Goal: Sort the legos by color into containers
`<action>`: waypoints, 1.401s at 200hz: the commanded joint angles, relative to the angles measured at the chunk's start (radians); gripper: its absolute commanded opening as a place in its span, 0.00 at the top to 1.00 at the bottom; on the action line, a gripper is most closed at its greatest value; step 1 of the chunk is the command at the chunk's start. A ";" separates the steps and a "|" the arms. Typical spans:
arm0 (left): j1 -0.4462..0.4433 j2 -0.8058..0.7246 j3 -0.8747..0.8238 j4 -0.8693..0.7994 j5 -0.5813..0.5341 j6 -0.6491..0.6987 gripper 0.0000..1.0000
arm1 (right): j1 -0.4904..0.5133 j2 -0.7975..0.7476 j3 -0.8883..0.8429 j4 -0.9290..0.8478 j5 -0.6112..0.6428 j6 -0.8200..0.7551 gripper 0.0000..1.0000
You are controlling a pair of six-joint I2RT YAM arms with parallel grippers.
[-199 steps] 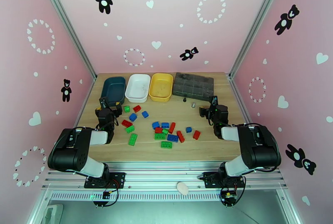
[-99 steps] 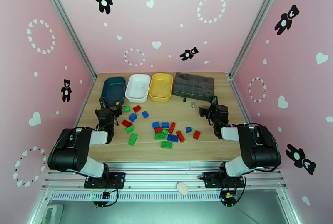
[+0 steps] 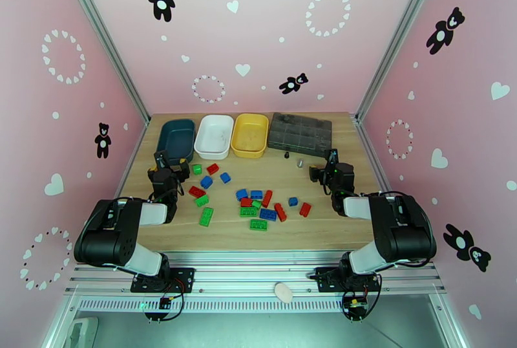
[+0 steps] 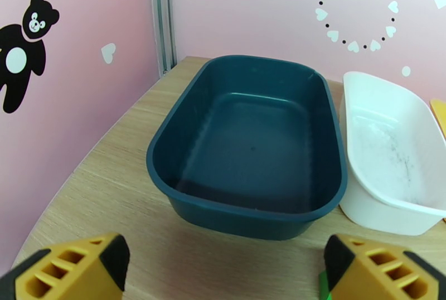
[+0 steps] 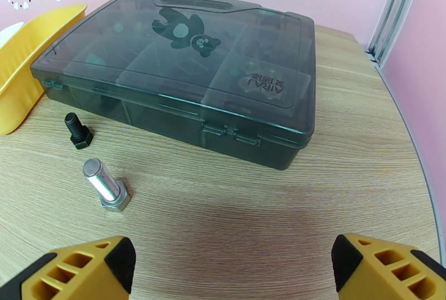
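Legos (image 3: 257, 203) are scattered on the table (image 3: 323, 229) near the trays (image 3: 212, 154). Left gripper (image 4: 223, 273) and right gripper (image 5: 231, 273) are spread, nothing pinched. In the crowded middle, neighbours could be knocked aside.

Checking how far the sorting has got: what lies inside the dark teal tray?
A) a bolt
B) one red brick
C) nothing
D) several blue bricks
C: in the left wrist view the floor of the dark teal tray is bare, and in the top view the legos lie loose on the table.
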 commanded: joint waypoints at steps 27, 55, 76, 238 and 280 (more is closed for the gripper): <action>0.003 0.006 0.001 0.017 0.013 -0.005 0.02 | 0.002 -0.006 -0.001 0.016 -0.001 0.001 0.01; 0.002 -0.012 0.013 -0.013 -0.009 -0.013 0.02 | 0.002 -0.019 0.013 -0.018 0.013 0.009 0.01; -0.006 -0.061 0.018 -0.074 -0.002 0.000 0.01 | 0.001 -0.059 0.072 -0.148 0.055 0.029 0.01; -0.009 -0.735 0.451 -1.523 -0.093 -0.487 0.02 | -0.008 -0.592 0.471 -1.417 0.213 0.663 0.01; 0.069 -0.845 0.431 -1.605 -0.071 -0.736 0.02 | -0.012 -0.710 0.459 -1.488 0.105 0.777 0.01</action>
